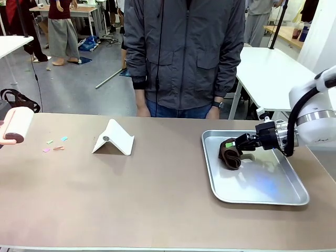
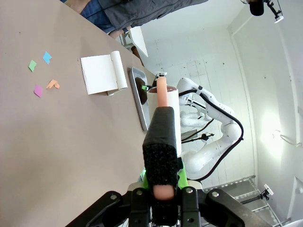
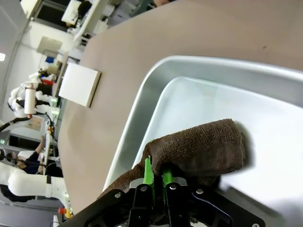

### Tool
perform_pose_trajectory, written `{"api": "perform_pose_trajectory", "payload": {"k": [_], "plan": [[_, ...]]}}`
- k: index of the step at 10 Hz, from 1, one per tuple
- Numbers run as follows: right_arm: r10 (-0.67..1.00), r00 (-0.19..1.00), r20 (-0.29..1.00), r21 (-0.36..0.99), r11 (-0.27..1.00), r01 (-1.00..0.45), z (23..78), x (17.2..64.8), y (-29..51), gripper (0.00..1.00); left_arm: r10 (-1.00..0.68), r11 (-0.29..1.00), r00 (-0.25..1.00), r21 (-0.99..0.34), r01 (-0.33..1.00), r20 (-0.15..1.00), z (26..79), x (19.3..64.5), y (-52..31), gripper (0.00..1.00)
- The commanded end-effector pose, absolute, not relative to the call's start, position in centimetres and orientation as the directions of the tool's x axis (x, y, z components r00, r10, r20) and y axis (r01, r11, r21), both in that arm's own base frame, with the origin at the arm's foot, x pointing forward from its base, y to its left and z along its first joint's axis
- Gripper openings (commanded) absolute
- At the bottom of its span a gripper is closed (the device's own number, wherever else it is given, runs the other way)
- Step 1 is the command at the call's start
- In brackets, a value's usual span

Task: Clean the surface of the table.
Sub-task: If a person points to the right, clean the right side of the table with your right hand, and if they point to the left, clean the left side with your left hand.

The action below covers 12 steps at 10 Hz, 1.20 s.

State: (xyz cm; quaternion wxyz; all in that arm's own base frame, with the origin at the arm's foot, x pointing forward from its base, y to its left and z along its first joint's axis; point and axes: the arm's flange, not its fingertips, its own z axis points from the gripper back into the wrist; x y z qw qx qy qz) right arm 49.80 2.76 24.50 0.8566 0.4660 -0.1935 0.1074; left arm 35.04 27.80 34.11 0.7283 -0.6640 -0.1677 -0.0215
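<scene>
We see the table (image 1: 157, 199) stretching the full width in front of us, its brownish top mostly bare, with a person (image 1: 184, 52) in a grey jacket standing at the far edge. Our left gripper (image 2: 163, 201) is clamped tight on the pink handle of a roller (image 1: 17, 125), which is held over the table's left end with its white roll pointing away from the fingers. Just beyond the roller, four small paper scraps (image 1: 55, 144) in green, blue, purple and orange lie close together on the top. Near them, toward the middle, stands a white folded stand (image 1: 113, 139). On the right side of the table lies a metal tray (image 1: 294, 199), well apart from the stand. Our right gripper (image 3: 155, 177) is over the tray's left half, its green pads (image 3: 147, 171) pressed together on a brown cloth (image 3: 199, 149) that bunches and droops from the fingers. The cloth's lower fold touches the tray's floor.
</scene>
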Motion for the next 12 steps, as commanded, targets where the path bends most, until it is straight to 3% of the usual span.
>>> {"api": "perform_pose_trajectory", "payload": {"k": [1, 8, 12], "plan": [[0.028, 0.911, 0.412, 0.711, 0.615, -0.340, 25.4, 49.3, 1.7, 0.08, 0.190, 0.117, 0.941, -0.958, 0.261, 0.280, 34.5, 34.8, 27.4, 0.00], [0.129, 0.923, 0.363, 0.526, 0.789, -0.318, 28.9, 48.1, -3.3, 0.08, 0.190, 0.117, 0.941, -0.958, 0.261, 0.280, 34.5, 34.8, 27.4, 0.00], [0.063, 0.908, 0.414, 0.593, 0.738, -0.321, 30.8, 45.5, -7.2, 0.08, 0.190, 0.117, 0.941, -0.958, 0.261, 0.280, 34.5, 34.8, 27.4, 0.00]]}}
